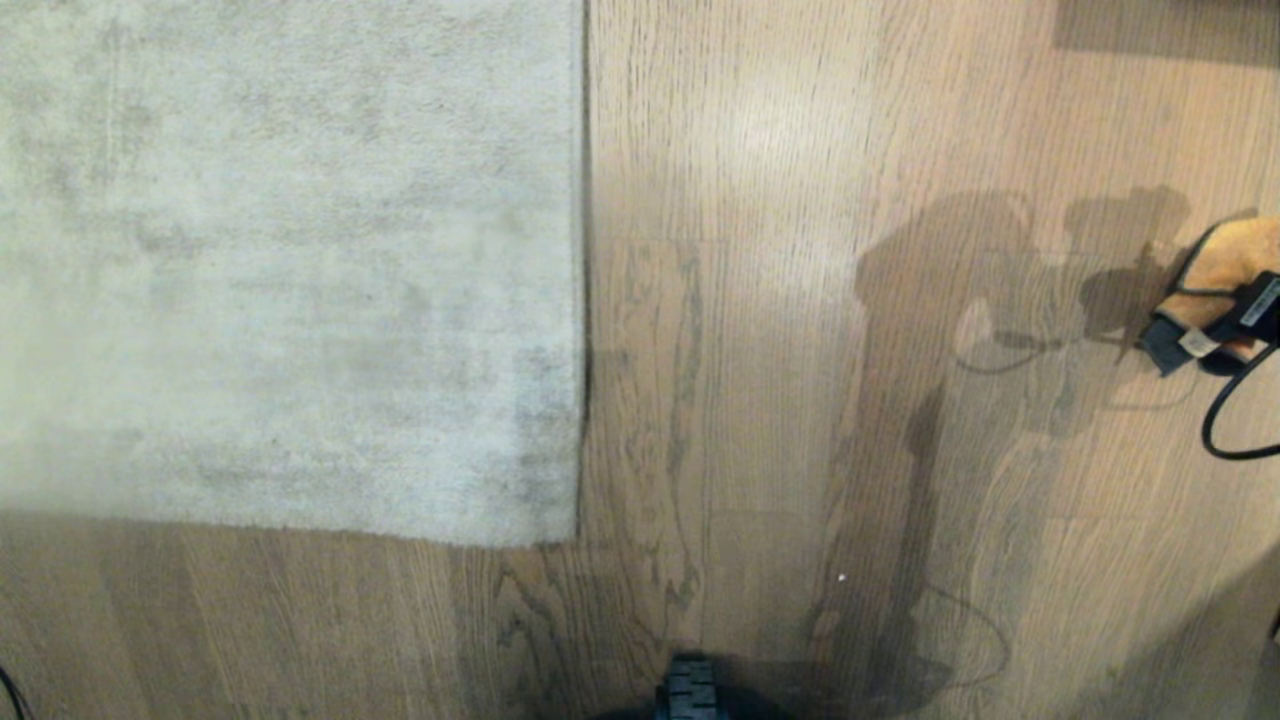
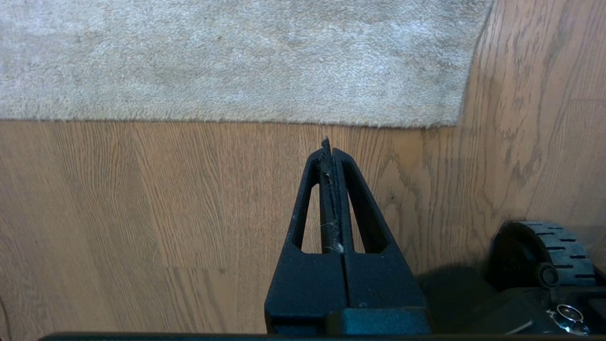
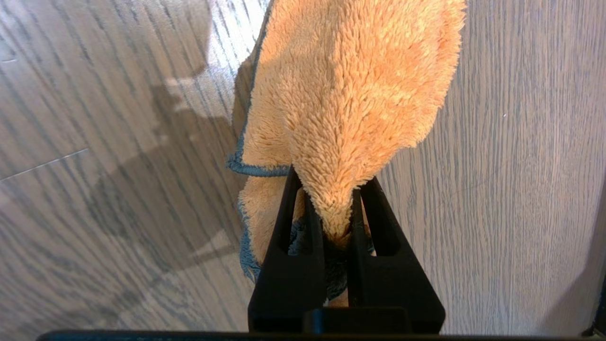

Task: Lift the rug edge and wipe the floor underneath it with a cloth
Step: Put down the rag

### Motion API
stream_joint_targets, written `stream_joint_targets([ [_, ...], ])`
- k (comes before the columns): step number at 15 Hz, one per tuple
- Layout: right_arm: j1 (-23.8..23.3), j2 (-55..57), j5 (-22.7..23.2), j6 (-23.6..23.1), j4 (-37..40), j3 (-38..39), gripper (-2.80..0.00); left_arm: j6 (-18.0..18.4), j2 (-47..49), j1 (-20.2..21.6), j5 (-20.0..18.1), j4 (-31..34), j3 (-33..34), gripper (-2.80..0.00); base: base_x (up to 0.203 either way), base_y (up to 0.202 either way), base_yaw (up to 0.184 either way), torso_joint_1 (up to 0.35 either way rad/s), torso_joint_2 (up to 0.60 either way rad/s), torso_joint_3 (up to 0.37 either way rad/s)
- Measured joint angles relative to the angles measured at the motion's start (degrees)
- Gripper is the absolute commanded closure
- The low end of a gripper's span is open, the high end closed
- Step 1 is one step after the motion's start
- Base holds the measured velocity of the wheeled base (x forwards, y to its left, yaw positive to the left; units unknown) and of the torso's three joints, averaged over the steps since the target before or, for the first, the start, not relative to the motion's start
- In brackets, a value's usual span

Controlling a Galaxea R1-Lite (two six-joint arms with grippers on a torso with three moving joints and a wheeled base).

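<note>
Above grained wood planks [image 3: 521, 189], right tool [image 3: 331, 189] pinches fuzzy orange cloth [image 3: 350, 94]; left tool [image 2: 330, 151] clenched empty

One rug [image 1: 290, 270], one cloth [image 3: 350, 94]

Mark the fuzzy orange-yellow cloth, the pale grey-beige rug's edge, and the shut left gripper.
fuzzy orange-yellow cloth [image 3: 350, 104]: right wrist view, on its fuzzy pile.
pale grey-beige rug's edge [image 1: 581, 300]: head view, on the straight border beside the planks.
left gripper [image 2: 327, 148]: left wrist view, at the closed fingertips.
</note>
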Motion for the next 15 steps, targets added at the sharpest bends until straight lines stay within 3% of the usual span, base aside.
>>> stream_joint_targets([
  [11, -0.1, 2.4, 0.1, 0.0, 0.1, -1.3, 0.0, 0.0, 0.0, 0.0, 0.0, 0.0, 0.0, 0.0, 0.0, 0.0, 0.0, 0.0, 0.0, 0.0],
  [12, -0.1, 2.4, 0.1, 0.0, 0.1, -1.3, -1.85, 0.0, 0.0, 0.0, 0.0, 0.0, 0.0, 0.0, 0.0, 0.0, 0.0, 0.0, 0.0, 0.0],
  [13, 0.0, 2.4, 0.1, 0.1, 0.1, -1.2, -2.8, 0.0, 0.0, 0.0, 0.0, 0.0, 0.0, 0.0, 0.0, 0.0, 0.0, 0.0, 0.0, 0.0],
  [15, 0.0, 2.4, 0.1, 0.0, 0.1, -1.0, -2.8, 0.0, 0.0, 0.0, 0.0, 0.0, 0.0, 0.0, 0.0, 0.0, 0.0, 0.0, 0.0, 0.0],
])
